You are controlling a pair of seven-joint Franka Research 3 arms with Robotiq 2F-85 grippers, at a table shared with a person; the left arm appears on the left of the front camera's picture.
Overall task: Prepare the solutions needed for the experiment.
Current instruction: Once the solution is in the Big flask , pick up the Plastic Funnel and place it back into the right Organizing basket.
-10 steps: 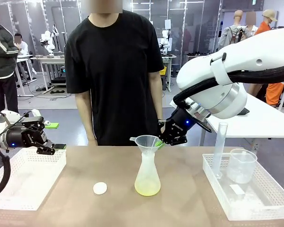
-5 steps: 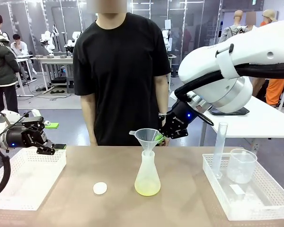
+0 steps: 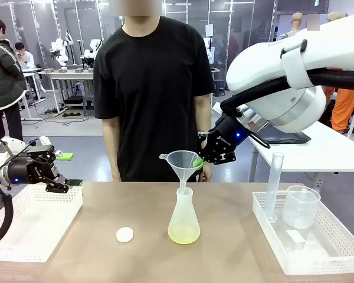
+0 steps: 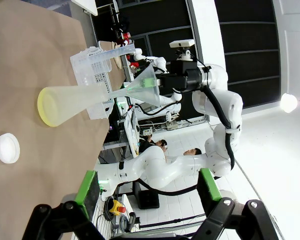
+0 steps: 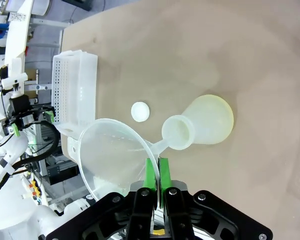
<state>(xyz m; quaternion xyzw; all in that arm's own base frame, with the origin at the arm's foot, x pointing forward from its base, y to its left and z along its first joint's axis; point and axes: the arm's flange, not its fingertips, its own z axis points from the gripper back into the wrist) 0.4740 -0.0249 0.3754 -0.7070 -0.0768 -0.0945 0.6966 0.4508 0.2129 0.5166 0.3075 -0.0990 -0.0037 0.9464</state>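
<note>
A frosted conical flask stands mid-table with the solutions, a shallow pale yellow layer, at its bottom. My right gripper is shut on the rim of a clear plastic funnel and holds it above the flask, its stem tip at the flask's mouth. The right wrist view shows the fingers pinching the funnel rim, with the flask just beyond. My left gripper hangs open over the left tray, well apart from the flask. Its fingers hold nothing.
A white round cap lies left of the flask. A white mesh tray sits at the left. At the right, another tray holds a beaker and a tall cylinder. A person stands at the far edge.
My right gripper has lifted the funnel up out of the flask's neck and slightly to the left. The left arm has stayed still.
</note>
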